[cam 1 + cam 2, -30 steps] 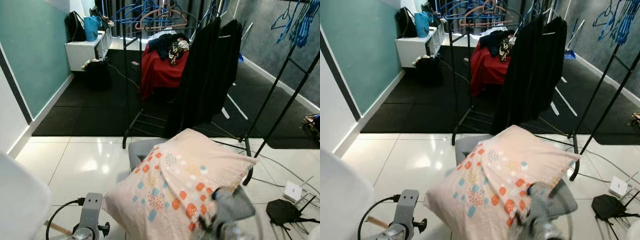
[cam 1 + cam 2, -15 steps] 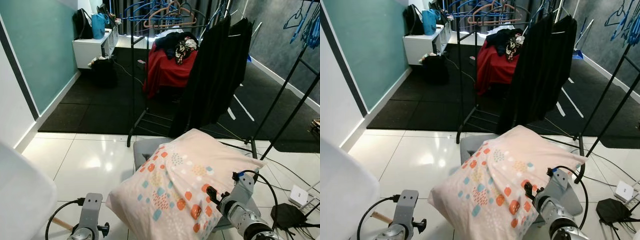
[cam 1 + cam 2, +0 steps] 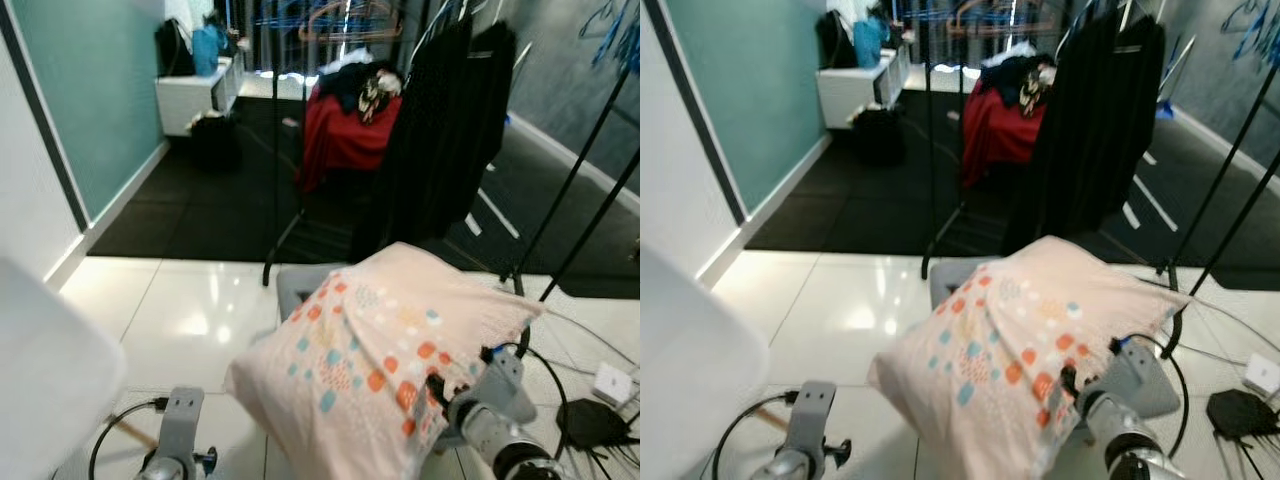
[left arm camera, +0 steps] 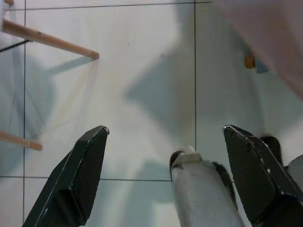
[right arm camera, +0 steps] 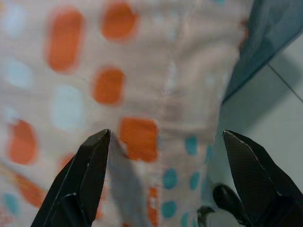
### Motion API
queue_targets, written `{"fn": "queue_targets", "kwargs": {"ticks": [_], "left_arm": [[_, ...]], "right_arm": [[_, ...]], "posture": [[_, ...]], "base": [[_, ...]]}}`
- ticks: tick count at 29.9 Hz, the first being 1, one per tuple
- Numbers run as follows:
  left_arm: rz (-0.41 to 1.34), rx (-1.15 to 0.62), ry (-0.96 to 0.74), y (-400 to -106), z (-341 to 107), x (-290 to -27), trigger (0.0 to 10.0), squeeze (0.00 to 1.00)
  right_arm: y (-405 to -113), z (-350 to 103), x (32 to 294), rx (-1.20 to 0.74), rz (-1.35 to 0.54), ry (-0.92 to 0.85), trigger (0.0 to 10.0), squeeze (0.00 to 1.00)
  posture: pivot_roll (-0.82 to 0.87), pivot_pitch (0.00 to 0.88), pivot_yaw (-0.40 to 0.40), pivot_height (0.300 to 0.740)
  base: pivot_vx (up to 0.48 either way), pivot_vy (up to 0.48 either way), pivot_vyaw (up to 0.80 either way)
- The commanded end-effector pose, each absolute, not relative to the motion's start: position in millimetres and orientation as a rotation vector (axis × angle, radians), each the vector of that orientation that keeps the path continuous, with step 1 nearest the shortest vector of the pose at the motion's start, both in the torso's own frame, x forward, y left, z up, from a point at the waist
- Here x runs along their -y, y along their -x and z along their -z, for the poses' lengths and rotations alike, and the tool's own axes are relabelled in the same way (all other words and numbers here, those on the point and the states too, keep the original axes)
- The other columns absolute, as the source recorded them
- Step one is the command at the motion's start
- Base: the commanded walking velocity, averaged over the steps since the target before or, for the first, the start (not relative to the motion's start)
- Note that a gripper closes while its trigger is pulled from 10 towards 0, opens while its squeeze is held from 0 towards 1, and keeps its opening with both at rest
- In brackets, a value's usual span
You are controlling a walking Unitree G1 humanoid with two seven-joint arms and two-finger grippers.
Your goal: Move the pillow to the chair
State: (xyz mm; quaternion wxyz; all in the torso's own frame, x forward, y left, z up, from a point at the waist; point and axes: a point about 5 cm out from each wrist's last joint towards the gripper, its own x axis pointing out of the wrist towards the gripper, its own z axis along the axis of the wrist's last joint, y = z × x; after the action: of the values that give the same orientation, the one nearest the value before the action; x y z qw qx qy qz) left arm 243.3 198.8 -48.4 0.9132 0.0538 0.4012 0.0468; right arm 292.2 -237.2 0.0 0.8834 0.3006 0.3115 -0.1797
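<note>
A pale pink pillow (image 3: 380,350) with orange and blue dots lies tilted on a grey seat (image 3: 296,286) on the white tile floor. My right gripper (image 3: 437,390) is at the pillow's near right edge. In the right wrist view this gripper (image 5: 163,137) is open, with its black fingers (image 5: 90,165) spread either side of the dotted fabric (image 5: 142,71). My left arm (image 3: 182,432) is low at the near left. Its gripper (image 4: 165,130) is open over bare tiles. A white chair (image 3: 45,370) stands at the near left, with its wooden legs (image 4: 52,41) in the left wrist view.
A black clothes rack (image 3: 440,120) hung with dark garments stands just behind the grey seat. A red-draped pile (image 3: 345,135) lies beyond it. Rack poles (image 3: 580,170) cross on the right. Cables and a black adapter (image 3: 590,420) lie on the floor at the right. A teal wall (image 3: 90,90) runs along the left.
The whole picture has shifted slightly, so the camera moved. The right gripper, a blur a second ago, now stays at the pillow's edge. The pillow has not visibly moved on the seat.
</note>
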Motion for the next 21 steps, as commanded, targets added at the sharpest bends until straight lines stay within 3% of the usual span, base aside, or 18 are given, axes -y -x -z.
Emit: {"fn": "queue_targets", "kwargs": {"ticks": [1,12,21], "left_arm": [[-0.095,-0.828,-0.129,-241,49,-202,10.0,0.00],[-0.112,-0.806,-0.158,-238,50,-208,10.0,0.00],[-0.116,-0.805,-0.183,-233,51,-215,10.0,0.00]], "right_arm": [[-292,-1,239,-0.626,0.384,-0.681,10.0,0.00],[-310,-21,237,-0.455,0.282,-0.851,10.0,0.00],[-322,-36,222,-0.331,0.094,-1.012,10.0,0.00]], "posture": [[-0.08,0.006,-0.064,0.615],[-0.05,0.021,-0.033,0.585],[-0.03,0.052,-0.007,0.555]], "base": [[0.000,0.000,0.00],[0.000,0.000,0.00],[0.000,0.000,0.00]]}}
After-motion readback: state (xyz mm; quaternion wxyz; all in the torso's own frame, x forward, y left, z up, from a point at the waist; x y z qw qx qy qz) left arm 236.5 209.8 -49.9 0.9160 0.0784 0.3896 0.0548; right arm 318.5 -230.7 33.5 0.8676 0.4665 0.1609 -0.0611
